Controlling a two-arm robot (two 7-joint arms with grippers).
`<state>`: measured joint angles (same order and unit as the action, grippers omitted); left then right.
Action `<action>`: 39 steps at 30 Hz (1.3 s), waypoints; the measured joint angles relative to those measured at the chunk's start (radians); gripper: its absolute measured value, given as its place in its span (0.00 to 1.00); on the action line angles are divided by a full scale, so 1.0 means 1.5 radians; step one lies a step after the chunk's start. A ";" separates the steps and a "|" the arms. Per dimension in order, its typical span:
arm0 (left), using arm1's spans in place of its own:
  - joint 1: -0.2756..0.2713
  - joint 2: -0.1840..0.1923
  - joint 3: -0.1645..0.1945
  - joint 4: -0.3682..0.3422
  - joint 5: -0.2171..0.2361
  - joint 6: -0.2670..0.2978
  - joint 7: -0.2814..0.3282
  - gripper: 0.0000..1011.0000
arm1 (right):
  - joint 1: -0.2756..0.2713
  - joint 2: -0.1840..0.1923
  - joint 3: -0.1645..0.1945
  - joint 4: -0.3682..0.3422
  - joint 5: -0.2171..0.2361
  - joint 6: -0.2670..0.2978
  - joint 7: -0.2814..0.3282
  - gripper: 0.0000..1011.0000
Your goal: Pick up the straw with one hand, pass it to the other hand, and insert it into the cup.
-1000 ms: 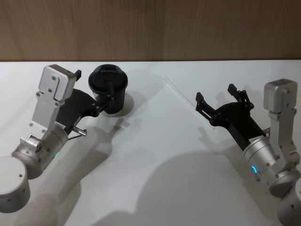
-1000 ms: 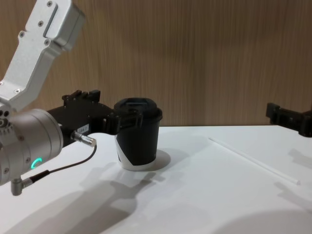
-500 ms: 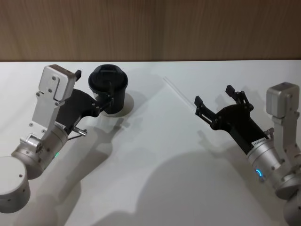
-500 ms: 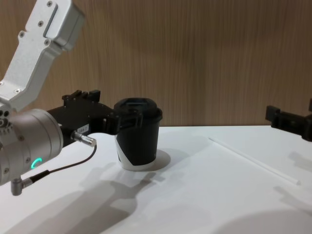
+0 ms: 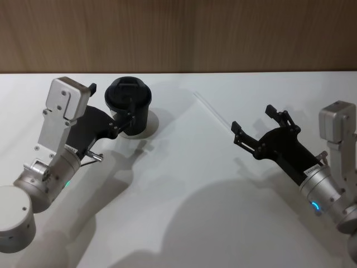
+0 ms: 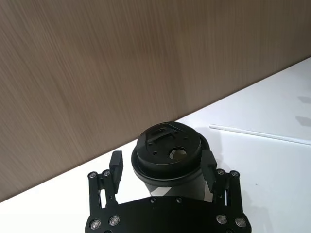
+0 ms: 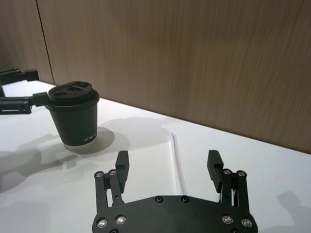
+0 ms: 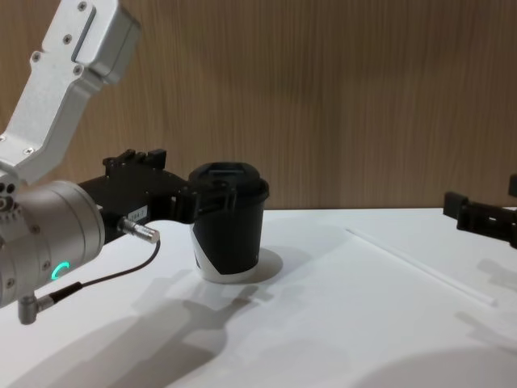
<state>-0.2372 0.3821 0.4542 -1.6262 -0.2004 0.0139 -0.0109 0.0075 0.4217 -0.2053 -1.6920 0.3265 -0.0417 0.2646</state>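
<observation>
Now | right end effector (image 5: 251,116) released, fingers spread over straw (image 5: 215,110) lying flat on worktop (image 5: 184,167) | left end effector (image 5: 111,102) released, astride cup (image 5: 134,106) | risk: we judge the thin straw skids from the pinch

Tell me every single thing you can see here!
cup: one, black with a black lid, standing on the table's left side
straw: one, white, lying flat on the table's right side
table: one, white, under everything
wall: one, brown wood, behind the table
left gripper: one, black, open, a finger on each side of the cup
right gripper: one, black, open, by the straw's near end
cable: one, dark with a metal plug, behind the left gripper
</observation>
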 joint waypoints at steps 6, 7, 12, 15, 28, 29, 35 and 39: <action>0.000 0.000 0.000 0.000 0.000 0.000 0.000 0.99 | 0.019 0.004 0.000 0.019 -0.002 0.010 0.012 0.99; 0.000 0.000 0.000 0.000 0.000 0.000 0.000 0.99 | 0.022 0.004 0.000 0.023 -0.003 0.012 0.013 0.99; 0.000 0.000 0.000 0.000 0.000 0.000 0.000 0.99 | 0.038 0.006 -0.001 0.037 -0.008 0.024 0.020 0.99; 0.000 0.000 0.000 0.000 0.000 0.000 0.000 0.99 | 0.052 0.008 -0.002 0.049 -0.012 0.035 0.027 0.99; 0.000 0.000 0.000 0.000 0.000 0.000 0.000 0.99 | 0.086 0.023 -0.012 0.078 -0.018 0.067 0.062 0.99; 0.000 0.000 0.000 0.000 0.000 0.000 0.000 0.99 | 0.086 0.023 -0.012 0.078 -0.018 0.067 0.062 0.99; 0.000 0.000 0.000 0.000 0.000 0.000 0.000 0.99 | 0.098 0.033 -0.020 0.088 -0.018 0.082 0.077 0.99; 0.000 0.000 0.000 0.000 0.000 0.000 0.000 0.99 | 0.105 0.037 -0.023 0.094 -0.018 0.089 0.084 0.99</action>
<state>-0.2371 0.3821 0.4542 -1.6262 -0.2005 0.0139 -0.0109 0.1645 0.4772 -0.2399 -1.5511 0.2999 0.0925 0.3899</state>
